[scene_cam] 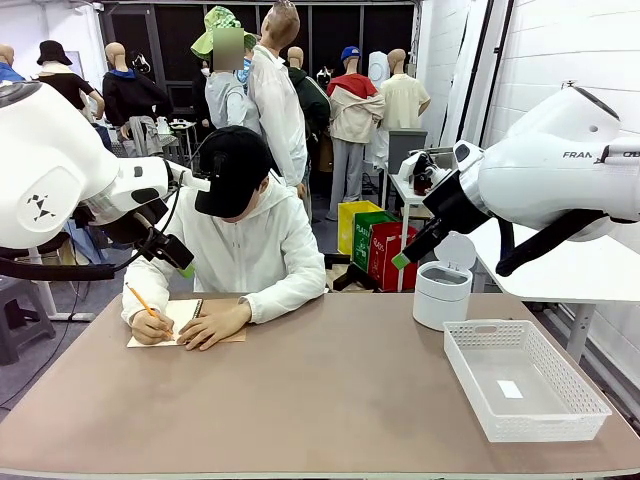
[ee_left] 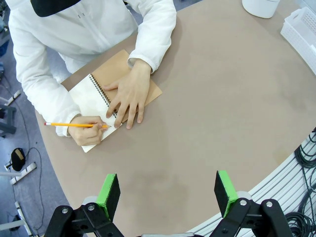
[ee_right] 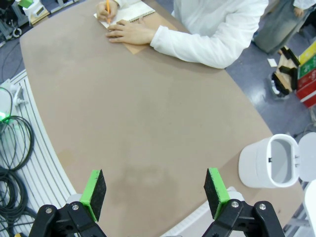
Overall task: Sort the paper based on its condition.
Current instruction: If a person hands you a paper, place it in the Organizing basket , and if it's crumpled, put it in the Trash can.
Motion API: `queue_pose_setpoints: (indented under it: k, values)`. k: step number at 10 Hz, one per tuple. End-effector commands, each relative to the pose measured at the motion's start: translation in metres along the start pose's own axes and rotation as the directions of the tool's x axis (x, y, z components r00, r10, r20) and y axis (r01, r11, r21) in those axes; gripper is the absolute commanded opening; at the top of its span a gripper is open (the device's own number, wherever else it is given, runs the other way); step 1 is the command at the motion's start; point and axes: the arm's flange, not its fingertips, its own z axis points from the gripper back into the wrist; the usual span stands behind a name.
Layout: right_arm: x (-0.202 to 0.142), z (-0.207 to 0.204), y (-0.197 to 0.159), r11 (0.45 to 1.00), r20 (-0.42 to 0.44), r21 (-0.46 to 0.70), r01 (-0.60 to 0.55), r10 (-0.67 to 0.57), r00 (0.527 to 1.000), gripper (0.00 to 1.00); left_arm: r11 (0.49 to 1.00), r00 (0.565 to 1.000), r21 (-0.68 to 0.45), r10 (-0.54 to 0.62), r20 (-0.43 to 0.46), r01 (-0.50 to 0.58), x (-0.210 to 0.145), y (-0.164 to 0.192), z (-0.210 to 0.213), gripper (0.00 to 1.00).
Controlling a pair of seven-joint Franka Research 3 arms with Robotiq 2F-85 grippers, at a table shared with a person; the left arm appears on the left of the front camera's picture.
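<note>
The paper [ee_left: 88, 100], a thin, limp white page that would crease or tear easily, lies at the bench's [ee_left: 212, 113] far left edge. It is pinned under the person's writing hand [ee_left: 87, 131] and pencil [ee_left: 74, 125], so a free edge looks the best hold. The kraft notebook [ee_left: 121, 66] and the other hand [ee_left: 128, 94] crowd it. Toward the right edge stand a white bin [scene_cam: 441, 290] and a mesh basket [scene_cam: 550, 422]. The left fingers [ee_left: 109, 195] and right fingers [ee_right: 94, 193] hang spread and empty.

Front faces person [scene_cam: 243, 240], wrists overlook shared table [scene_cam: 330, 395]
</note>
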Motion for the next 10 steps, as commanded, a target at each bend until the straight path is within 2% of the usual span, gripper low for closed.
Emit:
queue_pose_setpoints:
  k: [1,10]
  values:
    - [-0.0005,0.0001,0.0,1.0,-0.005,0.005,-0.004,0.004,1.0,1.0,1.0,1.0,0.0,-0.001,-0.001,0.001,-0.0002,0.0003,-0.0003,1.0]
    - [-0.0005,0.0001,0.0,1.0,-0.005,0.005,-0.004,0.004,1.0,1.0,1.0,1.0,0.0,-0.001,-0.001,0.001,-0.0002,0.0003,-0.0003,1.0]
